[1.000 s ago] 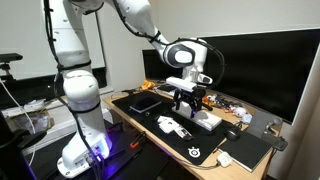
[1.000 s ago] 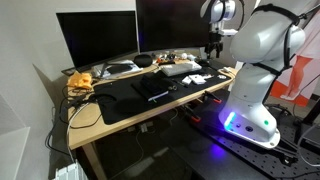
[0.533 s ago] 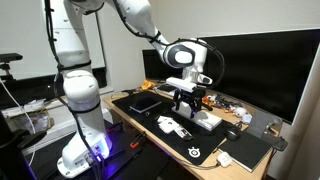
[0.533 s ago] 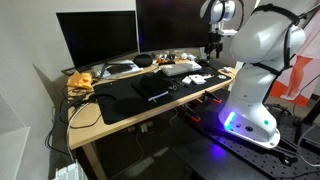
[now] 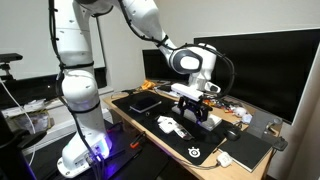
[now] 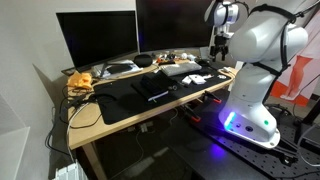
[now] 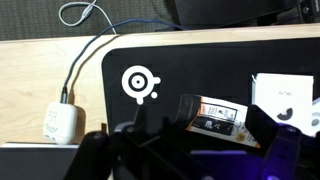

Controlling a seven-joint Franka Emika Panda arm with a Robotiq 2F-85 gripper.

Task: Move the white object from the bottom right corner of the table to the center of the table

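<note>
The white object (image 7: pixel 60 122) is a small plain blocky item with a thin cable on it. It lies on bare light wood just off the corner of the black mat (image 7: pixel 200 60), at the lower left of the wrist view. In an exterior view it is a small white spot (image 5: pixel 224 158) near the table's near corner. My gripper (image 7: pixel 190 148) is open and empty, hovering over the mat, to the left of the white object and apart from it. It shows above the desk in both exterior views (image 5: pixel 196 103) (image 6: pixel 217 45).
A small labelled packet (image 7: pixel 215 118) lies on the mat between my fingers, below them. A larger white item with dark marks (image 7: pixel 283 98) (image 5: pixel 172 125) is at the right. A white keyboard (image 6: pixel 180 68), big black monitors (image 5: pixel 260 65) and small gadgets crowd the back.
The arm has swung a little along the desk toward the corner with the white object. Nothing on the table has moved, and the gripper stays empty.
</note>
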